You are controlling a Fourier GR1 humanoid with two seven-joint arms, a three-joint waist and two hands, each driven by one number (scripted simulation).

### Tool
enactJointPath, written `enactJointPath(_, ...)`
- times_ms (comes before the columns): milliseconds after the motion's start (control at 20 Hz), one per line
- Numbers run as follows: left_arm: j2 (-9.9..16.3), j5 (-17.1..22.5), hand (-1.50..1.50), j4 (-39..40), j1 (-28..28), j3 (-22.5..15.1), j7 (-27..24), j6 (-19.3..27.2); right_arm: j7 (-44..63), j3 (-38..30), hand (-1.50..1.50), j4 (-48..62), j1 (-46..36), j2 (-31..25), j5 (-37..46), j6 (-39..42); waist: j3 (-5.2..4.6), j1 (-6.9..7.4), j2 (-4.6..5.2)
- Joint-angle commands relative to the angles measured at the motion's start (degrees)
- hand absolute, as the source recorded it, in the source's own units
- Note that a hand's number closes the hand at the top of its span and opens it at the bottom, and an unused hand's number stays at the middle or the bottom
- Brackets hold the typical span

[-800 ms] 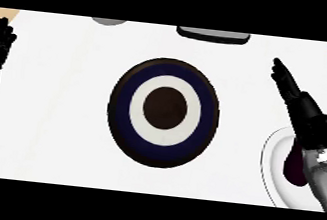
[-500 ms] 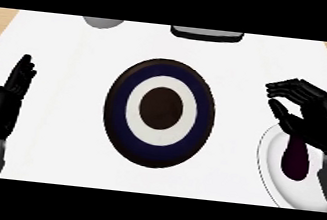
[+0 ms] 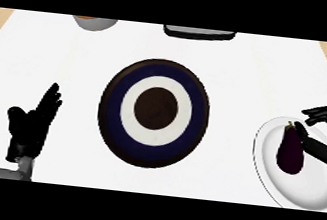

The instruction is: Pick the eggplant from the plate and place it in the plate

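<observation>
A dark purple eggplant (image 3: 290,153) lies lengthwise on a white plate (image 3: 266,169) at the right edge of the head view. My right hand (image 3: 324,149) hovers at the eggplant's right side. Its bent fingers (image 3: 320,114) arch over the stem end, and the thumb runs along the fruit's flank without closing on it. A large dark plate (image 3: 111,126) with blue and white rings and a brown centre sits in the middle of the counter. My left hand (image 3: 31,126) rests open at the lower left, fingers up, well left of the dark plate.
A grey bowl (image 3: 96,22) and a dark flat dish (image 3: 199,33) stand along the far edge. The white counter top (image 3: 53,60) gives way to wood at both far corners.
My right hand has come down and back over the white plate, beside the eggplant. More of the white plate and the eggplant now shows. The left hand sits lower in view.
</observation>
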Motion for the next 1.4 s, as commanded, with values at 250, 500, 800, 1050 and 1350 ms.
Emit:
enactJointPath(250,-4.45,-3.67,0.0,0.66,-2.29,-4.68,3.9,3.02,-26.09,-2.84,-1.5,14.19,7.11,-6.14,-0.77,21.35,-0.26,2.75,0.16)
enactJointPath(500,-2.85,-3.95,0.0,-2.56,-1.19,-3.9,6.24,3.04,-22.76,-1.63,-1.5,12.71,6.25,-11.64,11.48,11.12,-0.41,3.03,-0.17)
enactJointPath(800,-4.52,-4.15,0.0,-2.02,-0.81,-4.61,5.36,2.14,-12.28,2.84,-1.5,11.58,2.17,-16.76,18.71,14.69,-0.46,3.3,-0.11)
enactJointPath(1050,-5.08,-5.84,0.0,-1.91,-1.8,-4.87,5.98,3.19,-0.72,7.56,-1.5,7.83,-1.65,-19.07,20.82,23.58,-0.5,3.46,-0.12)
enactJointPath(1350,-5.01,-5.88,0.0,0.61,-3.25,-2.35,5.7,1.45,3.49,9.49,-1.5,10.23,-7.14,-15.76,25.67,29.18,-0.44,3.23,-0.1)
